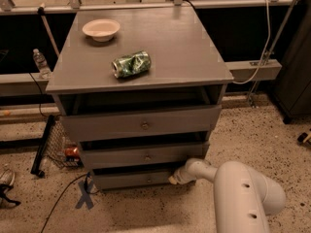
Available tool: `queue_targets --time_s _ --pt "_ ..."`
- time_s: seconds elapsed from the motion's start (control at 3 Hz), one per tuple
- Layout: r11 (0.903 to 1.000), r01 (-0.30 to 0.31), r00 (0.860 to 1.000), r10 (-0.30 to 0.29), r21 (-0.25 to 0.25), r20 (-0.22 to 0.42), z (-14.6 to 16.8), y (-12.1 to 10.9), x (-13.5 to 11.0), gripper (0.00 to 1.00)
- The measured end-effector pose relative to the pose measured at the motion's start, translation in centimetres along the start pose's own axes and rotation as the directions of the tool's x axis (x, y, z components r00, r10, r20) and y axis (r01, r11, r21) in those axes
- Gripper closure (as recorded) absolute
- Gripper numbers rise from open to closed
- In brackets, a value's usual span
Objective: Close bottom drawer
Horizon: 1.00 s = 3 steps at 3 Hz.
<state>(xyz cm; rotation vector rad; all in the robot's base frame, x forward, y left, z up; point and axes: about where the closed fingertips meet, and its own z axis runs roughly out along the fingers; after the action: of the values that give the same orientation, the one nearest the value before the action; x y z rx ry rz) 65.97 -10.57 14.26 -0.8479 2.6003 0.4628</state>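
**Gripper low at R end of bottom drawer front**

The bottom drawer (131,179) is the lowest of three in the grey cabinet (160,42). It sits just above the speckled floor (146,212), w/ a dark gap showing over its narrow front. The gripper (174,178) is at the R end of that front, touching or just beside it; can't tell which. Can't tell either whether the gripper is released or clenched. The white arm (238,191) runs from it to the btm R of view, and its bulky shell hides the floor there and the cabinet's lower R corner.

Above come the middle drawer (146,155) and the top drawer (143,124). Each has a small knob mid-front and a dark gap over it.

On the cabinet top a crushed green can (131,64) lies on its side, L of centre. A pale bowl (101,29) stands upright toward the back L, well apart from the can.

L of the cabinet a wire basket (56,142) sits on the floor w/ sth red in it. A blue tape X (85,198) marks the floor just in front of the drawer's L end, w/ a black cable (60,208) beside it. Further L a water bottle (41,63) stands on a ledge. A white cable (260,57) hangs down at back R.
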Motion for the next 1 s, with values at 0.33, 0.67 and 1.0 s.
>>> queue_targets --time_s 0.33,0.67,1.0 --pt "1.0 0.0 1.0 0.0 0.0 -0.001 0.0 0.0 0.0 1.0" --pt "0.9989 -0.046 0.997 0.047 0.006 -0.058 -1.4 0.2 2.2 1.0" --pt "0.992 -0.119 0.985 0.123 0.043 -0.123 -3.8 0.0 5.3 1.0"
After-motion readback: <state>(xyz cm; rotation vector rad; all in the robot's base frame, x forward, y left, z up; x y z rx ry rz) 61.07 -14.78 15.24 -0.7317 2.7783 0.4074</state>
